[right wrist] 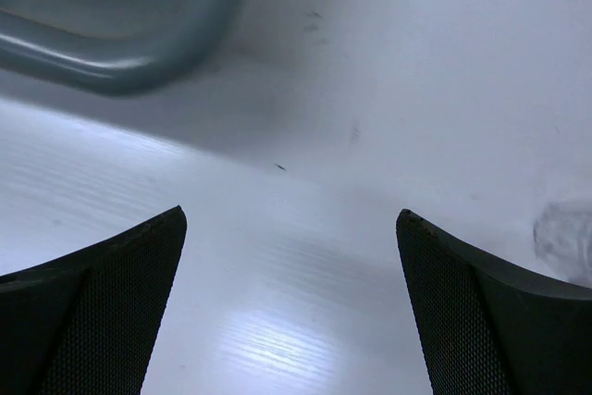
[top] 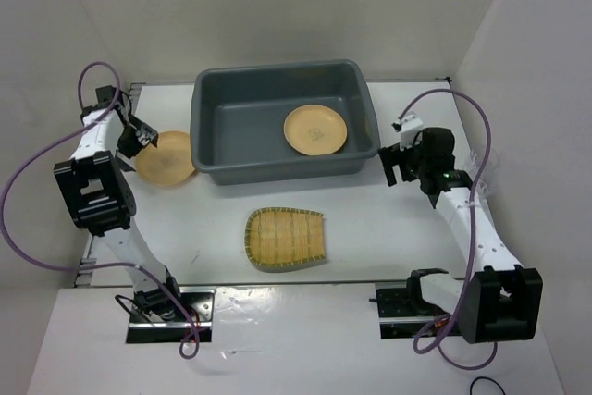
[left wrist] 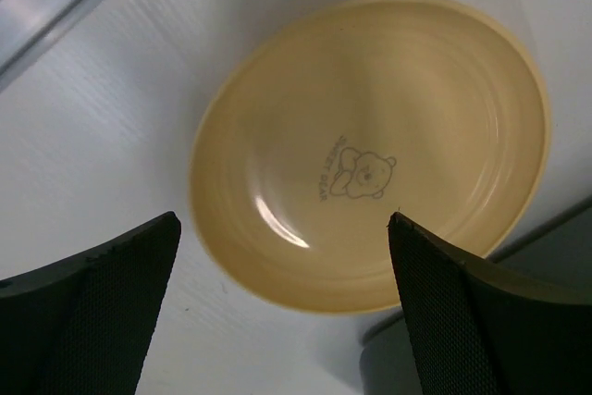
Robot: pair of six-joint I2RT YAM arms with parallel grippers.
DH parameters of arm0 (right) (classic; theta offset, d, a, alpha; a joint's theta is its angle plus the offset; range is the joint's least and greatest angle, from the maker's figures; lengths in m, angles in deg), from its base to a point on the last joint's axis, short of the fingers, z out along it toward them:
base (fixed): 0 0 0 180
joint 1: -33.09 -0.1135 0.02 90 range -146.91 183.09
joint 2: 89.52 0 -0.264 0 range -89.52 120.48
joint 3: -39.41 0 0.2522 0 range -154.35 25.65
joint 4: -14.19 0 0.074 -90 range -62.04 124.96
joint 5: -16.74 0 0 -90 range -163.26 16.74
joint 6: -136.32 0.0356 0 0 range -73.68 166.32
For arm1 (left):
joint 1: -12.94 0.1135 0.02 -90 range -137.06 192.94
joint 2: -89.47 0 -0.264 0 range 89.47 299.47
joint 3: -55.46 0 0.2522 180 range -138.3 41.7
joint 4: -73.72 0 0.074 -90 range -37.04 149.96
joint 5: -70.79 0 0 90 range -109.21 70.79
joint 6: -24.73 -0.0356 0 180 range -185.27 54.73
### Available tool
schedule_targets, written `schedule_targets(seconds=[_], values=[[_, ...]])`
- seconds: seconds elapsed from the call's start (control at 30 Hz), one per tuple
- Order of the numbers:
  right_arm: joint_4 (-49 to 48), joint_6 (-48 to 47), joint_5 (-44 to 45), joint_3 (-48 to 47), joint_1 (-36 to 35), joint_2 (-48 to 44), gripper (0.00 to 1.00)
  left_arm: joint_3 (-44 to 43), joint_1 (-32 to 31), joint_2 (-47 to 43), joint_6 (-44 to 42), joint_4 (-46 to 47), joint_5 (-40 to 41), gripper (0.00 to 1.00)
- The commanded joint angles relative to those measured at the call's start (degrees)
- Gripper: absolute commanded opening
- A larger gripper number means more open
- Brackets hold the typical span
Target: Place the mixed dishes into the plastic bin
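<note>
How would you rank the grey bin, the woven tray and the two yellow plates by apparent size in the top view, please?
1. grey bin
2. woven tray
3. plate in the bin and plate on the table: about alike, left tied.

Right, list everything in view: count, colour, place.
plastic bin: one, dark grey, far middle of the table
plate in bin: one, yellow-orange, on the bin's floor, right side
plate on table: one, yellow-orange, just left of the bin
woven tray: one, tan, on the table in front of the bin
table: one, white
left gripper: one, black, open above the plate on table
right gripper: one, black, open, empty, beside the bin's right end
</note>
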Motion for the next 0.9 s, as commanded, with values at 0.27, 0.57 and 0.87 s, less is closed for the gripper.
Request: schedule_targets(seconds=[0.27, 0.57, 0.87], values=[[0.54, -1.44, -1.44, 0.3, 9.29, -2.19, 0.99, 4.3, 2.95, 6.58, 3.15, 8.36, -5.28, 0.99], [13.12, -4.95, 4.36, 0.37, 8.68, -17.91, 0.99, 10.36, 4.8, 6.5, 2.63, 11.18, -5.98, 0.91], [10.74, -10.83, -4.77, 10.22, 7.62, -51.68, 0.99, 6.87, 4.8, 0.17, 0.97, 9.42, -5.98, 0.99]])
